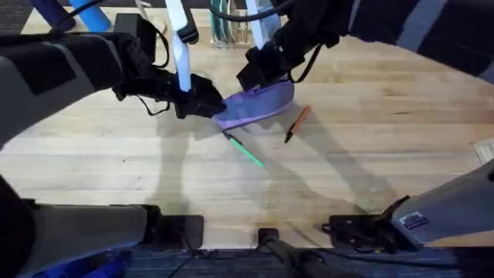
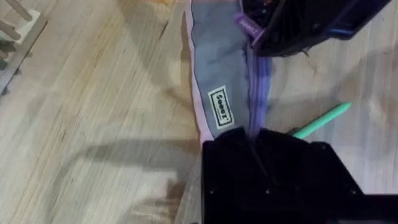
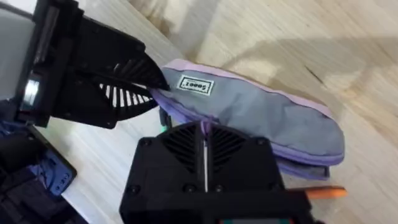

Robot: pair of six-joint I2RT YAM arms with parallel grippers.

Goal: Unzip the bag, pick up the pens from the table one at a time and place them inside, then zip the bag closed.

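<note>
Lavender bag (image 1: 257, 105) near the middle of the table (image 1: 370, 170), long axis slanting from near-left up to far-right. Left gripper (image 1: 210, 106) clamped on its near-left end; right gripper (image 1: 262, 71) closed on the zipper line partway along. Green pen (image 1: 245, 150) just in front, black tip toward the bag. Orange pen (image 1: 297, 123) beside the bag's right end, angled steeply, black end nearer.

bag (image 3: 261, 115): soft matt cloth, sewn label patch. table (image 1: 370, 162): wood planks, visible grain, low sheen. pens (image 1: 248, 153): smooth plastic. Gripper fingers (image 3: 124, 93): matt black plastic, ribbed.
</note>
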